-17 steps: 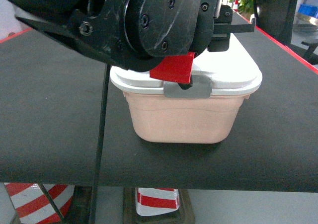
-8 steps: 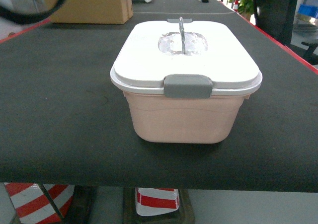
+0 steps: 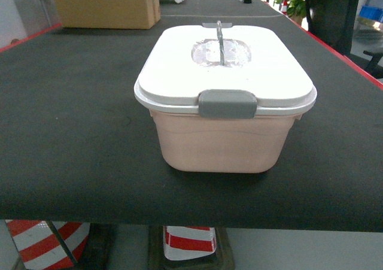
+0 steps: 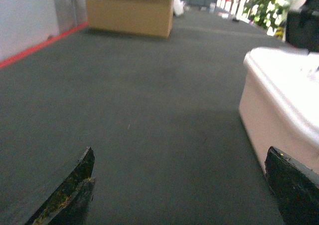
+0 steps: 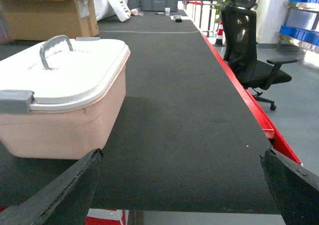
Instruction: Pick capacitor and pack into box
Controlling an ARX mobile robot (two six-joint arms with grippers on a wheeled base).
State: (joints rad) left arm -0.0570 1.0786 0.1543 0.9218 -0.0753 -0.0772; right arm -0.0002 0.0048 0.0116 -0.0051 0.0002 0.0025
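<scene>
Head view is showing a long black table (image 3: 66, 132) with a red edge, and the pale pink box (image 3: 224, 144) is sitting on it near the front edge, roughly centred. Its white lid (image 3: 224, 66) is lying closed on top, a grey clip (image 3: 228, 103) is sitting down over the near rim, and a grey handle (image 3: 219, 36) is standing upright in the lid's middle. No arm is appearing in this view.

A brown cardboard carton (image 3: 105, 5) is resting further back on the table to the left, and a black office chair (image 5: 249, 50) is standing on the floor past the table's right side.

The left gripper (image 4: 184, 185) is hovering low over the table with its two dark fingers (image 4: 70, 195) spread wide and nothing between them; the box (image 4: 271, 120) is lying just ahead of the right-hand finger and beside it, whether touching or not I cannot tell.

The right gripper (image 5: 179, 190) is likewise holding its fingers (image 5: 65, 195) wide apart and empty, with the box (image 5: 65, 120) sitting ahead of the left-hand finger, off to that side rather than between the two.

No capacitor is showing in any view.
</scene>
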